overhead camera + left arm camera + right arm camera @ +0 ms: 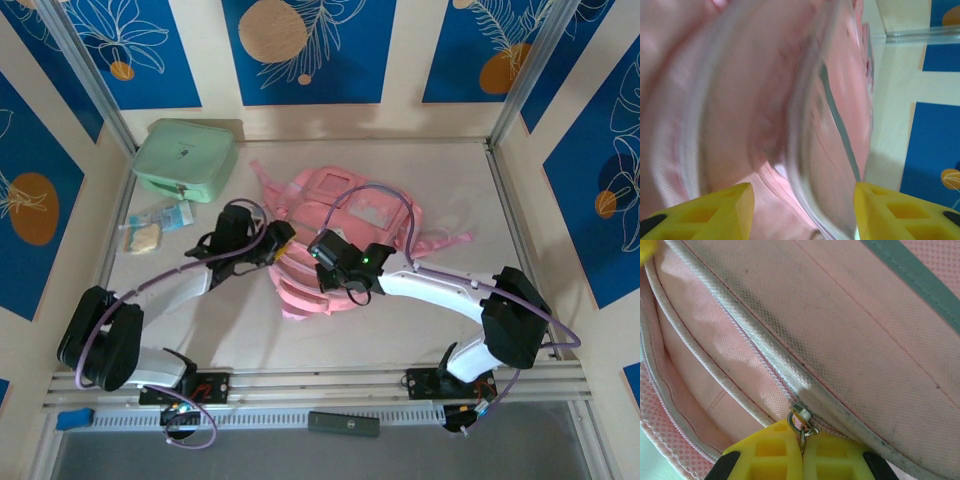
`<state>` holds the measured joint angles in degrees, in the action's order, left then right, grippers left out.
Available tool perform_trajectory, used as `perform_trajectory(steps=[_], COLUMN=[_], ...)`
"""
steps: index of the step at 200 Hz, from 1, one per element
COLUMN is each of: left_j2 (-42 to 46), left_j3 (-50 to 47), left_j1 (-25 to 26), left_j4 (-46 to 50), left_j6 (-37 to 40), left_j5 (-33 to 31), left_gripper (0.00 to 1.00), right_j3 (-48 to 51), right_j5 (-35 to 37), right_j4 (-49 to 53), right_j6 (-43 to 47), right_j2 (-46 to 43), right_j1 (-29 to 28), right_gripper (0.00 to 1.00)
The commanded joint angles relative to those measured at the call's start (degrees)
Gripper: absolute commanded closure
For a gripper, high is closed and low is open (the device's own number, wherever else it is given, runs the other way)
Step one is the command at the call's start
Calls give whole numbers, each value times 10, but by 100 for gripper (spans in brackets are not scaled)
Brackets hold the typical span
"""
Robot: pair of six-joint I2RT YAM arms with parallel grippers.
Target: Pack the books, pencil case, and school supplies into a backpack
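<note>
Table and walls, top view: pale table (450,170) hemmed by blue floral panels; mint-green case (185,158) at the far left, well apart from the work
Backpack, top view: pink backpack (365,215) lies flat mid-table; its long axis seems to run from near-left to far-right, one strap trailing to the right, another sticking out at the far left
Arms, top view: left gripper (282,240) at the backpack's left edge; right gripper (325,255) over its near part; both are at the fabric, so neither is clearly the nearer
Left wrist view: left gripper (802,212) spread wide with nothing held; blurred backpack (740,100) fabric lies straight ahead, between the yellow fingertips (725,210); whether they touch it cannot be told
Right wrist view: right gripper (802,455) closed, pinching the zip pull (801,419); the slider sits just ahead of the fingertips
Zip line, right wrist view: the track runs diagonally, upper left to lower right, across the backpack (865,340); the pull's long axis points back toward the gripper, crossing the track
Coming move, judged: a drag along that diagonal rather than across it; which stretch is already open I cannot tell
</note>
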<state>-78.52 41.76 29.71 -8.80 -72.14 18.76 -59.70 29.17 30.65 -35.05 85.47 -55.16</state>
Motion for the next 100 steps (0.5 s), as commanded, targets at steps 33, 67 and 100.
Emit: perform_trajectory(steps=[33,67,100], left_j2=[-11,-21,-17], left_j3=[26,29,59], left_j1=[82,82,61], left_j4=[-2,7,84], left_j6=[-73,-62,-13], left_j5=[-137,-179,-205], left_gripper=[53,78,100], right_j3=[-13,-32,-34], right_j5=[-2,23,56], right_j4=[16,49,102], right_j6=[-10,-22,-43], right_j2=[6,17,4], right_j1=[-2,-3,-3], right_gripper=[100,100,100])
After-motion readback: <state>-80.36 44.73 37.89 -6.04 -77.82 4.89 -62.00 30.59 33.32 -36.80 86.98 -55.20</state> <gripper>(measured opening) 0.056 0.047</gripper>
